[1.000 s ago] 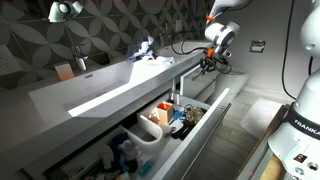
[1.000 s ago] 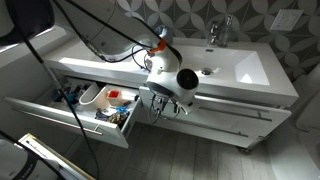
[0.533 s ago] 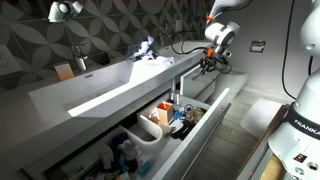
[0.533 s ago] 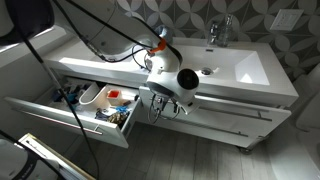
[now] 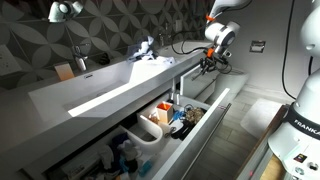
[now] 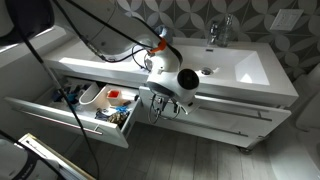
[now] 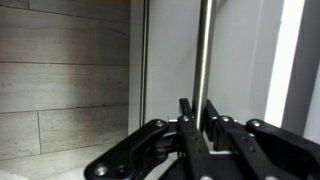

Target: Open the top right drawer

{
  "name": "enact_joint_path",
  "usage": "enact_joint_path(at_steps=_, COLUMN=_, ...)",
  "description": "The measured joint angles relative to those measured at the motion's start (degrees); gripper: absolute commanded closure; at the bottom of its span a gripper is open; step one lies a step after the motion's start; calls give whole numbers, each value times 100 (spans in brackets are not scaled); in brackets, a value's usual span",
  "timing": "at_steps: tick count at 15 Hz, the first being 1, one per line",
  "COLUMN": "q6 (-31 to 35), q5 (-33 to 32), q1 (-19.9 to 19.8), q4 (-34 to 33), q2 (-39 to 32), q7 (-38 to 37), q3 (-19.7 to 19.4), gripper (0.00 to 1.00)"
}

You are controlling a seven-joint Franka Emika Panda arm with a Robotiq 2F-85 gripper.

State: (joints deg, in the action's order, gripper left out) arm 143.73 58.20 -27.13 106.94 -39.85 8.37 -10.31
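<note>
The vanity's top right drawer front (image 6: pixel 235 100) is a flat pale-grey panel under the sink and stands out from the vanity. In the wrist view the pale panel (image 7: pixel 245 50) fills the right side, with a thin chrome bar (image 7: pixel 203 45) running along it. My gripper (image 7: pixel 196 103) has its two black fingers close together on either side of this bar. In both exterior views the gripper (image 6: pixel 165 108) (image 5: pixel 207 63) sits against the vanity front, just beside the open drawer.
A deeper drawer (image 6: pixel 50 118) (image 5: pixel 205 125) stands pulled far out, full of mixed small items. The white basin (image 6: pixel 225 65) and faucet (image 6: pixel 215 32) are above. Crumpled cloth lies on the counter. The robot base (image 5: pixel 300 130) stands nearby.
</note>
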Motion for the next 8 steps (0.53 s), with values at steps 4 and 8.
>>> enact_joint_path(at_steps=4, q6=-22, q5=0, q1=-8, q4=-6, q2=-3, q7=0, q3=0, gripper=96)
enact_joint_path(at_steps=8, q6=-49, q5=0, q1=-17, q4=-14, q2=-6, q7=0, q3=0, gripper=96)
